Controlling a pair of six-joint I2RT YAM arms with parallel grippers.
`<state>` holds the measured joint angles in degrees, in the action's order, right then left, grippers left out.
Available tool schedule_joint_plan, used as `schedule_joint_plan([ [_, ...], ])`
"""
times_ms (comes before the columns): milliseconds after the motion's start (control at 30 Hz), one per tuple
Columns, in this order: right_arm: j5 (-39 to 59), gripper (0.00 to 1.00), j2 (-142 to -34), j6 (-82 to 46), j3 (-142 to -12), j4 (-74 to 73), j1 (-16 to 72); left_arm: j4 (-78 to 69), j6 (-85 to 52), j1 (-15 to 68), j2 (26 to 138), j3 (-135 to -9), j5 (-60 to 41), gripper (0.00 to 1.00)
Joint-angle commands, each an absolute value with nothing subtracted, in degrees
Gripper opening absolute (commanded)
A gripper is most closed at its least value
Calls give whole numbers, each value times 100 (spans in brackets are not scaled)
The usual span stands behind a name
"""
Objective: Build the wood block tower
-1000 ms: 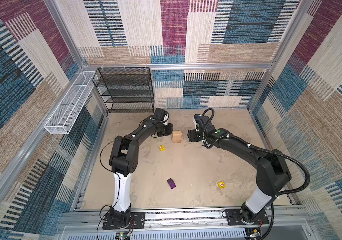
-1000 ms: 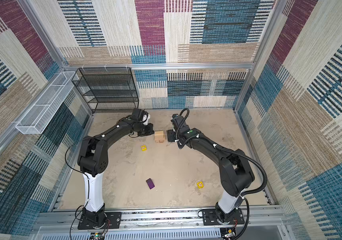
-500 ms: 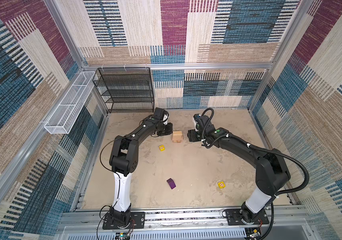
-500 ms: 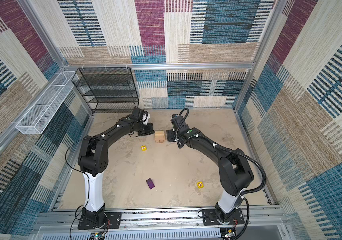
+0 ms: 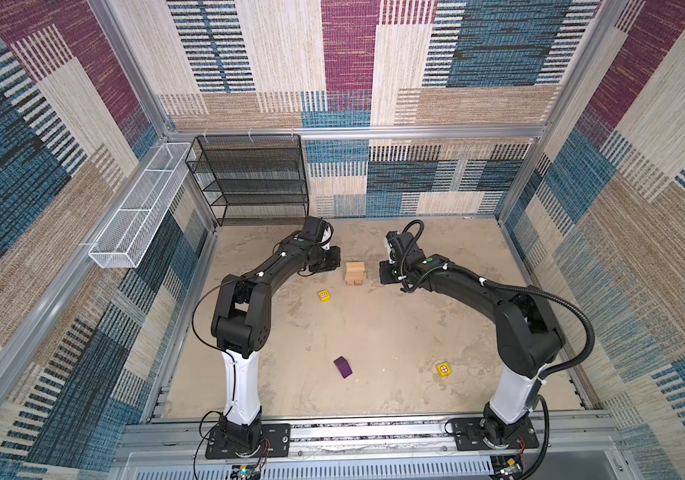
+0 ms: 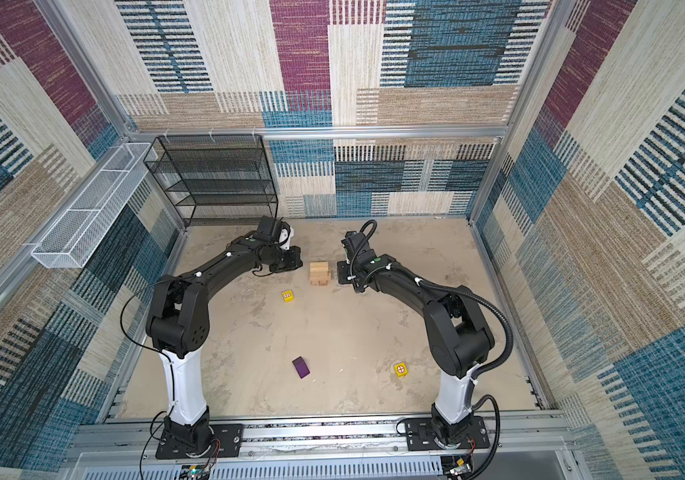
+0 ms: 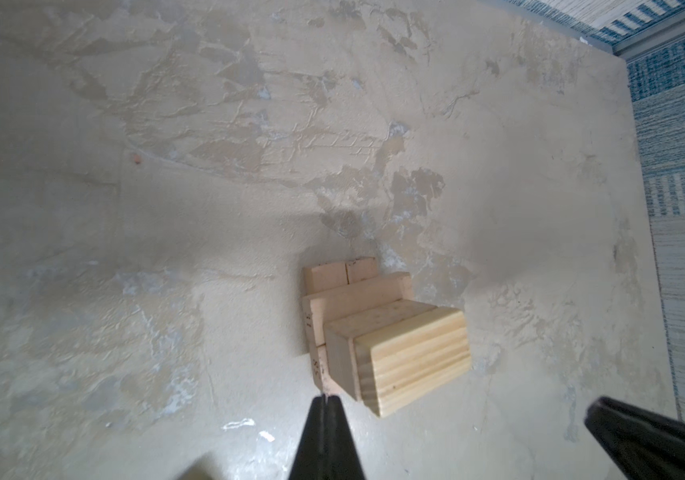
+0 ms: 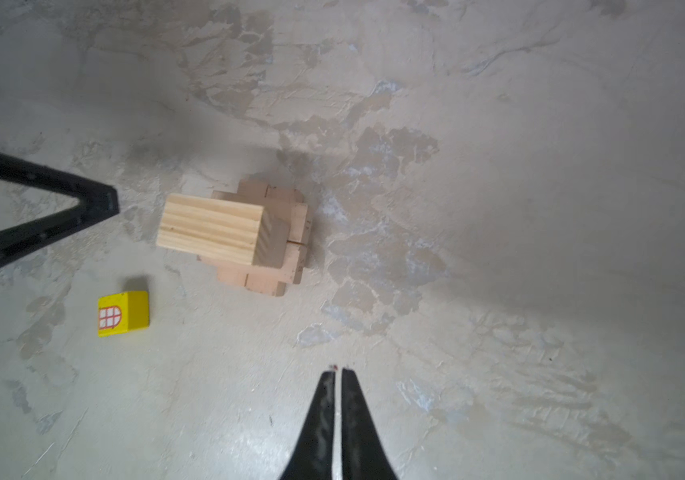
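- Fingers (image 7: 340, 436) of the left gripper (image 7: 324, 401) are pressed together and hold nothing.
- Fingers (image 8: 320, 419) of the right gripper (image 8: 338, 372) are closed to a hairline slit and hold nothing.
- Both arm bases are bolted to the rail (image 5: 374, 432) at the near edge of the table (image 5: 374, 332).
- Purple block (image 5: 343, 367) lies loose on the table near the front, between the two arm bases and closer to the left one. It is well apart from every other block.
- Near yellow cube (image 5: 443, 369) sits on the table just beside the right arm's column, with a red circle-and-cross print facing up.
- Far yellow cube (image 5: 324, 296) sits on the table near the tower, in front of it and to the left, not touching it. The right wrist view shows a red window print on one face.
- Tower (image 5: 354, 273) stands on the table beyond the middle, between the two grippers. It consists of tan bricks in crossed layers, and its top face is plain wood.
- Left gripper stands just left of the tower and right gripper just right of it, both pointing down. The right wrist view shows a gap between the left fingertips and the top layer.
- Black mesh shelf (image 5: 249, 178) stands in the far left corner against the back wall.
- White wire basket (image 5: 137, 224) hangs on the left wall.
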<state>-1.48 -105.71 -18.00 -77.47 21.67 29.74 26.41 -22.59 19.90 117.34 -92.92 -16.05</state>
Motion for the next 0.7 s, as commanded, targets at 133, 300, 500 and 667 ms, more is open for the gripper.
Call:
schedule_joint_plan([
  [133,287,4,-11220,-1901,-8275,1828,2974,2571,-2391,1962,11764,-9253,-1608,0],
  [300,478,4,-11510,-1872,-8545,1846,2972,2576,-2388,1951,11811,-9272,-1626,0],
  [500,635,4,-11682,-1871,-8692,1887,2971,2535,-2408,1934,11854,-9289,-1678,0],
  [667,704,4,-11760,-1863,-8745,1885,2976,2490,-2435,1911,11896,-9290,-1730,0],
])
